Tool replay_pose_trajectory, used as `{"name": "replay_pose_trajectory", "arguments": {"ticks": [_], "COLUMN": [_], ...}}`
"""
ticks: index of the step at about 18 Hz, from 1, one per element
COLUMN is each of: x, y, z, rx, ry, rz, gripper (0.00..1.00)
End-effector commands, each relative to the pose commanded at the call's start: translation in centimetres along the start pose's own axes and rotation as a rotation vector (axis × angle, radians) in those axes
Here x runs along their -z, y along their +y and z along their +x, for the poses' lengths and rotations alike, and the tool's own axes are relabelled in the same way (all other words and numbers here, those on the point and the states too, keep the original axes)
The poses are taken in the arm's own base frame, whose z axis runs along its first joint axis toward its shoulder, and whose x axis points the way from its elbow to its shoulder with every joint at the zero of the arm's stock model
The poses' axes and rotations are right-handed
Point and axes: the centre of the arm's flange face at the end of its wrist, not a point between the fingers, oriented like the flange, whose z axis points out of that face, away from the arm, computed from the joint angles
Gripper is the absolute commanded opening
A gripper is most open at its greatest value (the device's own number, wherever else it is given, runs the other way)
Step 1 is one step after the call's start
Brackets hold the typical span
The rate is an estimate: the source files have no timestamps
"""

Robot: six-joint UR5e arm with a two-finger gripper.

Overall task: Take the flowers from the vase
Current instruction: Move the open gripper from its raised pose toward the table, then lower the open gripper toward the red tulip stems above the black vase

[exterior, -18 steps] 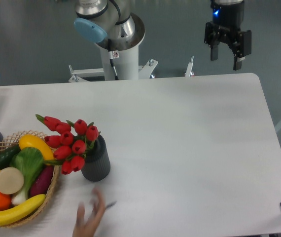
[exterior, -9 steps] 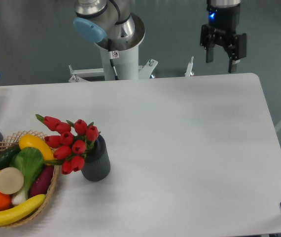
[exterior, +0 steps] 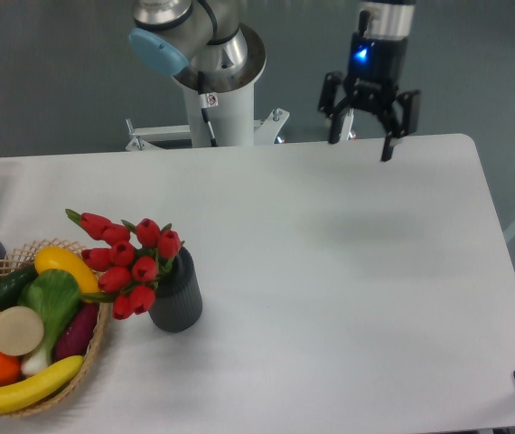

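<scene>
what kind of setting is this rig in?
Likely a robotics lab tabletop cell, not a home: an arm pedestal stands behind a plain white table, and the end effector hangs open over the table's far edge, away from the household props, the flowers in a vase beside a wicker basket.

One vase (exterior: 176, 296) holds about ten red flowers (exterior: 127, 258); beside it, one wicker basket (exterior: 92, 348) of produce.

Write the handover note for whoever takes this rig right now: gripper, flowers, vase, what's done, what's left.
Gripper: open, empty, high over the table's far edge, well away from the job's things.
Flowers: in the vase, leaning left over the wicker basket rim.
Vase: upright at front left of the table, right beside the basket.
Done: nothing grasped.
Left: move to the flowers, close on the bunch, lift it out of the vase.
</scene>
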Motion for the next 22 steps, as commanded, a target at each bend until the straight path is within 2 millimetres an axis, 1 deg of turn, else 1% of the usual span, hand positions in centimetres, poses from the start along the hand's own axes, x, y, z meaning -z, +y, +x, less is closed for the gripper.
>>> {"name": "replay_pose_trajectory", "arguments": {"ticks": [3, 6, 9, 11, 13, 16, 18, 22], "x": [-2.0, -4.5, -6.1, -6.5, -8.0, -9.9, -10.8, -13.6], "y": [-0.3, -1.5, -2.5, -2.7, -3.4, -5.0, -6.1, -9.4], "z": [0.9, 2.4, 3.6, 4.0, 4.4, 4.4, 4.4, 4.4], "rx": [0.005, 0.002, 0.014, 0.028, 0.027, -0.006, -0.024, 0.002], "ry": [0.018, 0.087, 0.144, 0.165, 0.206, 0.245, 0.266, 0.329], "rz": [0.109, 0.23, 0.319, 0.369, 0.395, 0.403, 0.407, 0.408], "gripper": [1.0, 1.0, 1.0, 1.0, 1.0, 1.0, 1.0, 1.0]}}
